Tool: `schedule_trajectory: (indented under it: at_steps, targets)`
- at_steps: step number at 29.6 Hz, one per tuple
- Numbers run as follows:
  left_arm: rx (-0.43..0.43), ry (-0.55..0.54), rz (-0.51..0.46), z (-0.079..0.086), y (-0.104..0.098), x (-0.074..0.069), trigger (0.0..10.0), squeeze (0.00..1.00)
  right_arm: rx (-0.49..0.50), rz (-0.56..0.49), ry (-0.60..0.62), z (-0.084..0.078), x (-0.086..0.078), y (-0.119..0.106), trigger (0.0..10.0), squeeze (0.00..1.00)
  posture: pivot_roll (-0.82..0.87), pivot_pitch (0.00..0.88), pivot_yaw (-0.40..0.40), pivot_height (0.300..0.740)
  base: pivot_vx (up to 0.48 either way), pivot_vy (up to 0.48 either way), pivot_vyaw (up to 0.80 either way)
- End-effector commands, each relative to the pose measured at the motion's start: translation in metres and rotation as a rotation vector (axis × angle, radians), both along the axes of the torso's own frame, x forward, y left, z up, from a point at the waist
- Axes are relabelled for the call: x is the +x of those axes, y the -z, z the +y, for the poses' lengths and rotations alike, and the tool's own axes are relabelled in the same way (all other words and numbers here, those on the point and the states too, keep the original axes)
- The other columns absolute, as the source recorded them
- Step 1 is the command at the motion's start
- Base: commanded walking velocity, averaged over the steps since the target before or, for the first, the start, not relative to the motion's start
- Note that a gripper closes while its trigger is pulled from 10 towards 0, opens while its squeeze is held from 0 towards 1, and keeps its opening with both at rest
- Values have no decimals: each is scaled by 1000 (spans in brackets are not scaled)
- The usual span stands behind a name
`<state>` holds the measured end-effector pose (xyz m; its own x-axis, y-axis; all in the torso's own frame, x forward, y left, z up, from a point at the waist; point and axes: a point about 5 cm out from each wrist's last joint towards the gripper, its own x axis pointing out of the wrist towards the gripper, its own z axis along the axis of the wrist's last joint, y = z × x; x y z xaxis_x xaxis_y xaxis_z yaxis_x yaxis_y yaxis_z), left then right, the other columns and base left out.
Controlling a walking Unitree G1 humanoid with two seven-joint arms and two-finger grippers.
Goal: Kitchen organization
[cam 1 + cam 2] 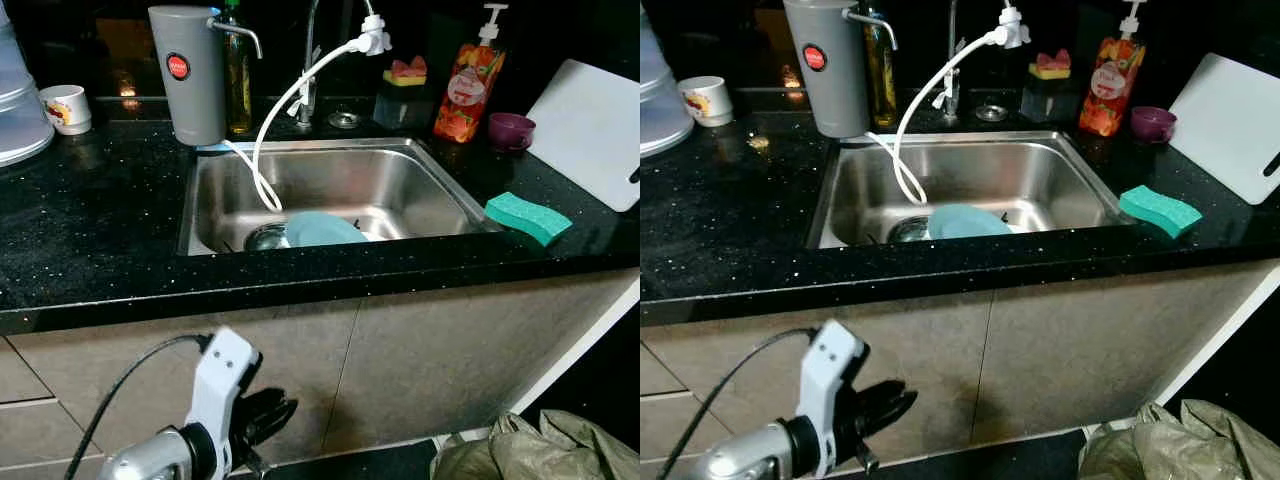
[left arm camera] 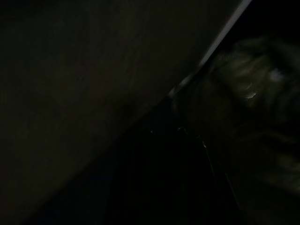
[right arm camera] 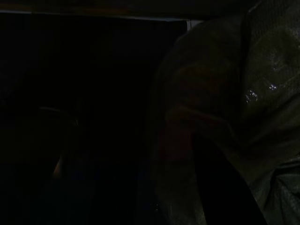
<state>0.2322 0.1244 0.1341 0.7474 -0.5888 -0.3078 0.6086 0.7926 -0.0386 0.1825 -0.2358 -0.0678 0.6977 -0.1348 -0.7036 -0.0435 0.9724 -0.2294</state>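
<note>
The right wrist view is very dark. A crinkled olive-grey bag takes up the side from about twelve to five o'clock, with a few small glints on its surface near three o'clock. A thin pale strip runs along the twelve o'clock edge, and a dark finger of the gripper reaches up from about five o'clock.

A plate lies in the sink, which sits in the table. A sponge lies right of the sink. A cup stands far left, behind.
</note>
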Motion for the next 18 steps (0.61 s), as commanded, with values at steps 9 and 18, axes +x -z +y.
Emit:
schedule_trajectory:
  at_steps: [9,18]
  targets:
    - [160,-301,129,27,94,6,10000,0,20,-1,3,5,-1,2,10000,0,29,180,-52,740,0,0,0]
    - [320,-360,156,46,132,-11,10000,0,61,-77,-23,17,16,-6,10000,0,22,173,-57,740,0,0,0]
